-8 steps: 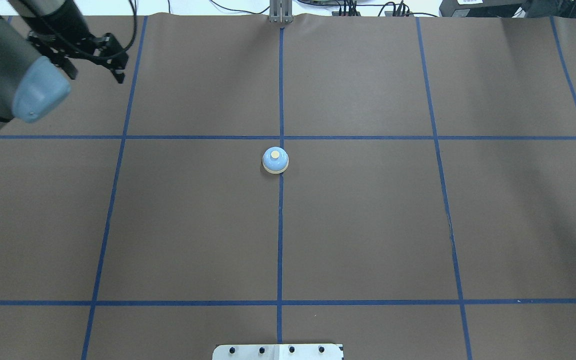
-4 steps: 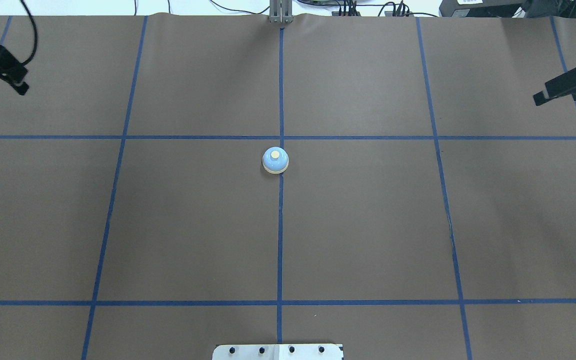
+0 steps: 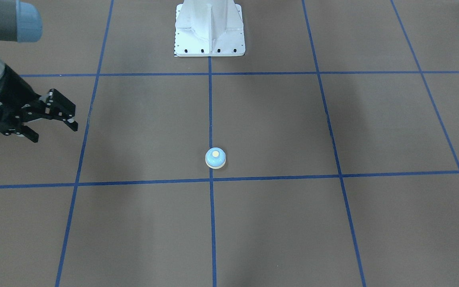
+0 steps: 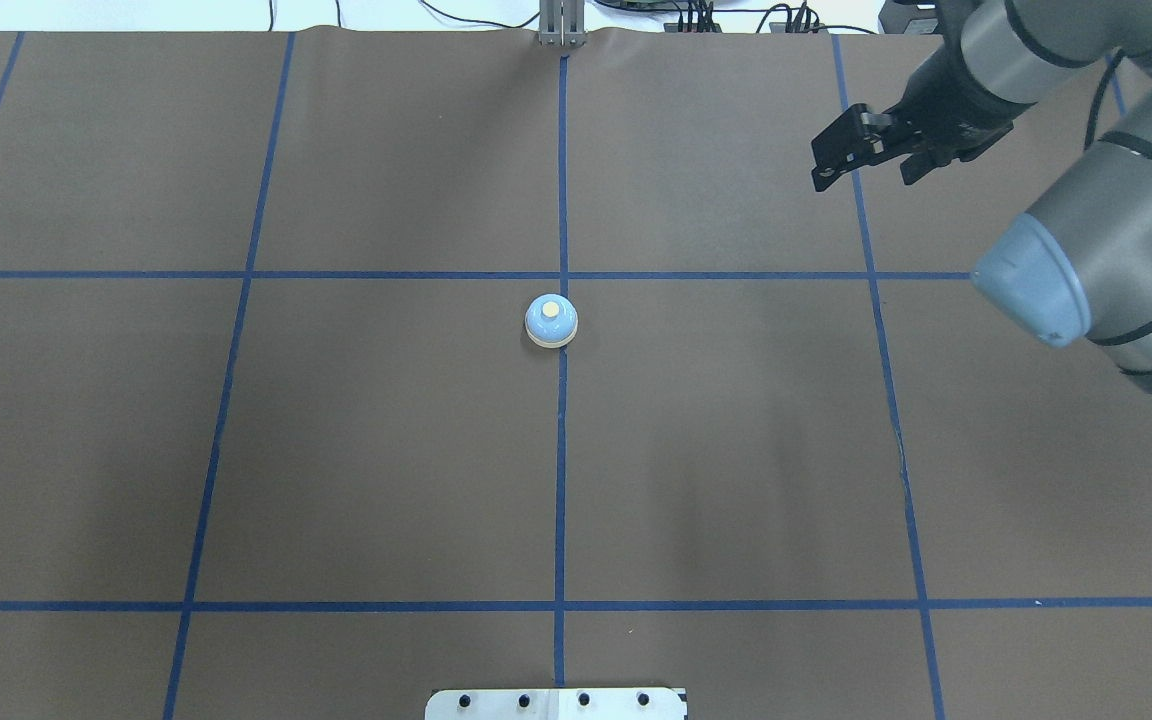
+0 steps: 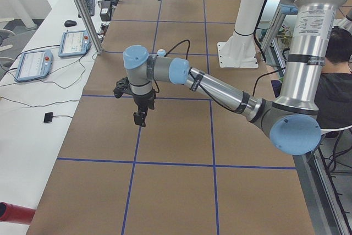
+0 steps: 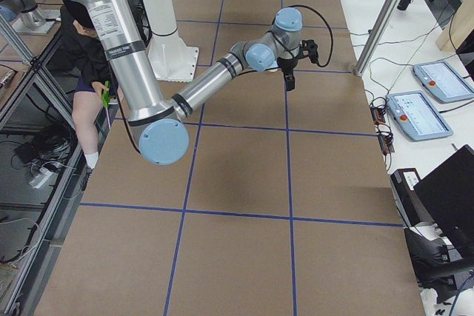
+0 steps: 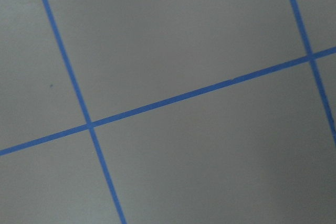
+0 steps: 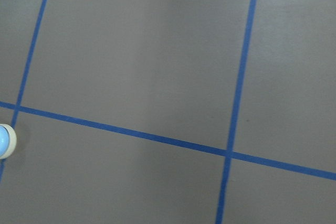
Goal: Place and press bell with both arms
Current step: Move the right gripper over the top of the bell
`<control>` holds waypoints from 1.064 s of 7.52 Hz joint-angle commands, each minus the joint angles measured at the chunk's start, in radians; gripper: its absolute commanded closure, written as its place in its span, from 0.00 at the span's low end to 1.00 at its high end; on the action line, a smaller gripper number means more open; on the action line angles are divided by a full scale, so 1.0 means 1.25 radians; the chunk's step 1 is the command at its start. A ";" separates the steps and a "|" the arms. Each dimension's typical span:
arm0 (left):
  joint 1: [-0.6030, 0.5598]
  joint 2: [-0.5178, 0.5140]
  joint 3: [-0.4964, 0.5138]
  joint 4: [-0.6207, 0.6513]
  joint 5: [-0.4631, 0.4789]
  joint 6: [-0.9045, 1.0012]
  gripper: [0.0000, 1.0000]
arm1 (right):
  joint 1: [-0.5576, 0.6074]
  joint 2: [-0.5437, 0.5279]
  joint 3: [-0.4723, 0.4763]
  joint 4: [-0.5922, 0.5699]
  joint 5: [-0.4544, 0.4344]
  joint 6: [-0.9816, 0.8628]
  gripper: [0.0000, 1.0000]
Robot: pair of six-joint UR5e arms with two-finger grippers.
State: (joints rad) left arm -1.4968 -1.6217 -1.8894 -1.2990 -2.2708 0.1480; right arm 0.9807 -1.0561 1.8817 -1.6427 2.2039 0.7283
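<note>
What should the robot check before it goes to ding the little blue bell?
1. Bell standing upright on the table, button on top: ok.
2. Nothing touching or covering the bell: ok.
3. Right gripper open and empty: ok.
4. Right gripper above the bell: not ok; it hangs far off to one side.
5. Left gripper open or shut: open.
6. Left gripper near the bell: not ok; it is far off on the other side.
</note>
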 commanded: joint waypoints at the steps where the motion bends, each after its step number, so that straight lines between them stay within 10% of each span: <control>1: -0.052 0.163 -0.003 -0.157 -0.002 0.020 0.00 | -0.079 0.085 -0.029 -0.032 -0.069 0.072 0.00; 7: -0.090 0.221 -0.029 -0.167 -0.060 0.008 0.00 | -0.253 0.370 -0.370 -0.020 -0.225 0.211 0.02; 8: -0.090 0.221 -0.027 -0.167 -0.060 0.008 0.00 | -0.263 0.385 -0.427 0.040 -0.228 0.216 0.34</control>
State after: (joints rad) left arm -1.6086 -1.3458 -1.9242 -1.5078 -2.3446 0.1581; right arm 0.6754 -0.6214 1.4493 -1.6539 1.9365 0.9845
